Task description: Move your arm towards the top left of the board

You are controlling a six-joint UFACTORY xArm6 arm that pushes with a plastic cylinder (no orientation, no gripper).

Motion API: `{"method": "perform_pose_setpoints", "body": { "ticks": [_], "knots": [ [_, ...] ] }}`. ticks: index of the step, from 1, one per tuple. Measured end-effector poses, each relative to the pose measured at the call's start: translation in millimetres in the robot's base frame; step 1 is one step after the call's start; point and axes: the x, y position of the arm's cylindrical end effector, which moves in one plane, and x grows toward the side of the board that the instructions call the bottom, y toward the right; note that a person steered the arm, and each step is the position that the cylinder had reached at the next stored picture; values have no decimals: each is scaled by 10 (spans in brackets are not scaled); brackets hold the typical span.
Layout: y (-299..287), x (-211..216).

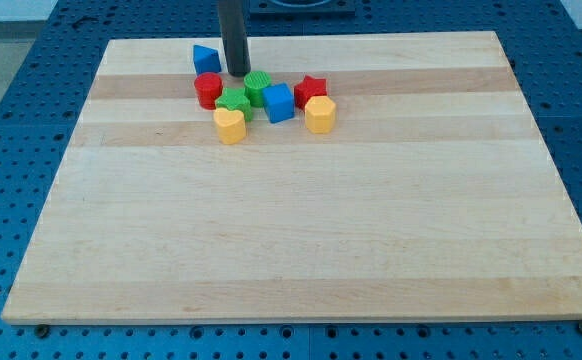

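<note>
The tip (pixel 238 73) is seen resting on the tabletop (pixel 301 230) near the view's top, left of centre, at the upper edge of a tight cluster of blocks. No hand is fitted to this arm, so nothing is spread, pressed together or pinched; only a straight dark rod is present.

Just to the tip's left the blue block (pixel 206 58) is found, and just below-left the red cylinder (pixel 208 89). The green block (pixel 258 86) lies just to the tip's right; whether it is touched cannot be told. Further out, a second green block (pixel 235 101), a blue cube (pixel 279 102), a red star-like block (pixel 311 90), a yellow heart-shaped block (pixel 230 125) and another yellow block (pixel 319 114) are gathered, most of them touching or nearly so.

The top-left corner of the tabletop lies up and to the view's left of the tip. The blue block is judged to stand close to that path, so it may be nudged if the tip is driven straight towards the corner.
</note>
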Motion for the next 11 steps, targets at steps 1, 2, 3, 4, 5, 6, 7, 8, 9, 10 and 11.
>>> {"method": "perform_pose_setpoints", "body": {
  "ticks": [1, 2, 3, 4, 5, 6, 7, 8, 9, 10, 11],
  "knots": [
    [-273, 224],
    [-719, 334],
    [-1113, 307],
    [-1235, 20],
    [-1179, -276],
    [-996, -370],
    [-935, -382],
    [-1171, -382],
    [-1188, -363],
    [-1185, -309],
    [-1185, -171]
  ]
}}
